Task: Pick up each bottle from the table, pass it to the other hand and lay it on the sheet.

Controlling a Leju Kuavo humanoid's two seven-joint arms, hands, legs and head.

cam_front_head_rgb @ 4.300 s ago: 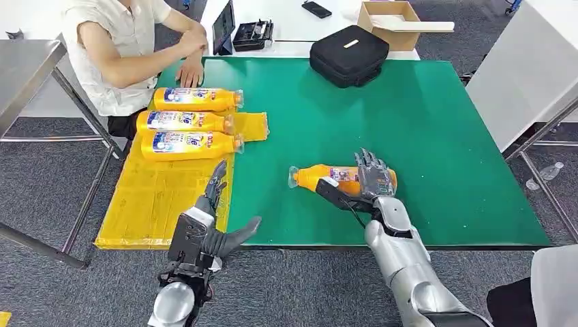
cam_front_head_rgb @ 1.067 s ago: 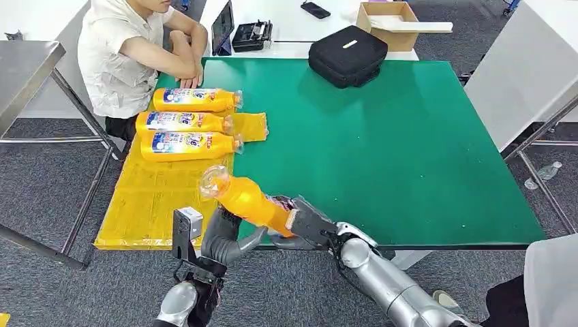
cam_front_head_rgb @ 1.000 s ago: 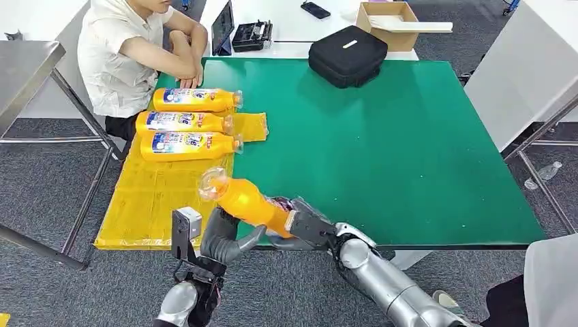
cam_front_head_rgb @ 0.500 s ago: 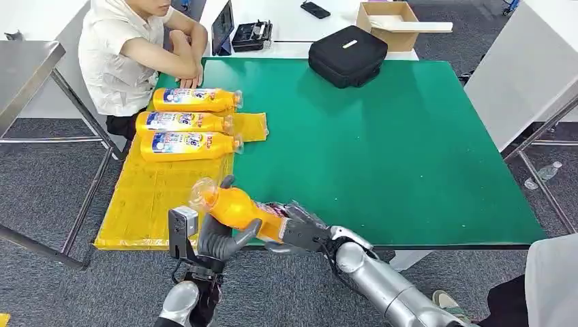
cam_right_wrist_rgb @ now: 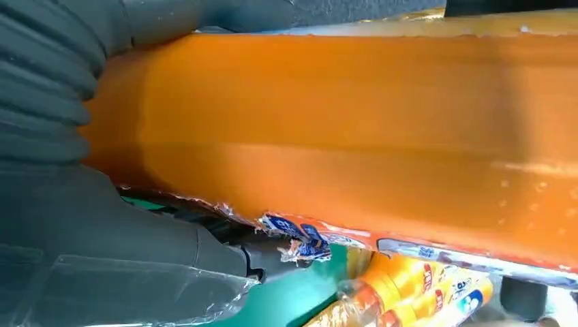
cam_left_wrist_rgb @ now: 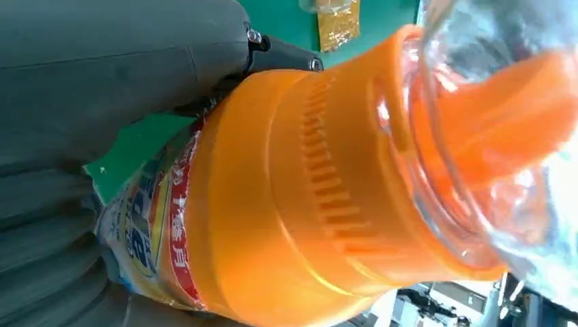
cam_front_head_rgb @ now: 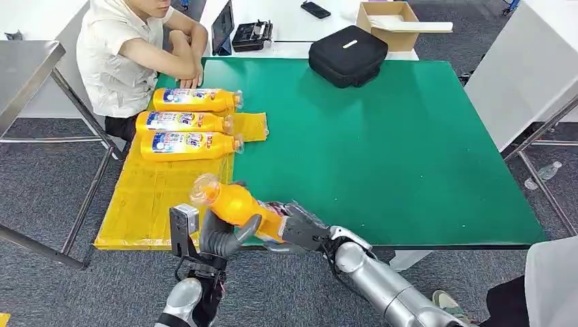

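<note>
Bottle gripped by right hand, left hand wrapped beneath

The bottle is orange with a clear cap and a blue, white and red label. Three matching bottles lie on a yellow sheet. The desk is green; the bag black.

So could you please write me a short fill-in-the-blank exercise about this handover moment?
1. The number of bottles lying on the yellow sheet is ____.
2. The held bottle is gripped by ____ hands, the left hand and the right hand.
3. The black bag rests on the ____ table.

Missing words: three; both; green
</note>
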